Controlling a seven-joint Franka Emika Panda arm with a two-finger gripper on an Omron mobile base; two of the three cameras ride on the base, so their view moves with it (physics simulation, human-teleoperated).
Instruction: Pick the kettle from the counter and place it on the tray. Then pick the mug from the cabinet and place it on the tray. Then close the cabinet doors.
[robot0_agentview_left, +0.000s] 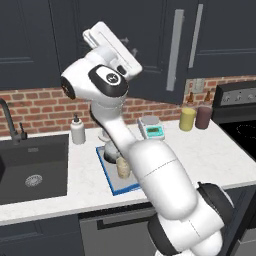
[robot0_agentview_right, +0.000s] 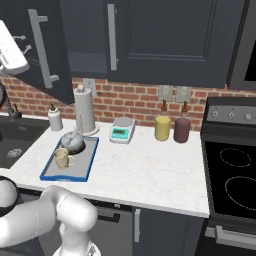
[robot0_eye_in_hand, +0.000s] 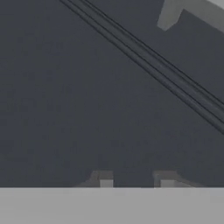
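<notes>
On the blue-rimmed grey tray (robot0_agentview_right: 45, 174) sit squat grey metal kettle (robot0_agentview_right: 73, 142) and cream mug (robot0_agentview_right: 62, 158); one navy cabinet door (robot0_agentview_right: 42, 47) ajar; gripper (robot0_eye_in_hand: 135, 181) slightly parted, empty.

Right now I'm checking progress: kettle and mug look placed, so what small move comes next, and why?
Probably press the ajar cabinet door toward shut. The kettle and mug already sit on the tray, that door still swings out over the counter, and the end effector faces a dark panel close up.
</notes>
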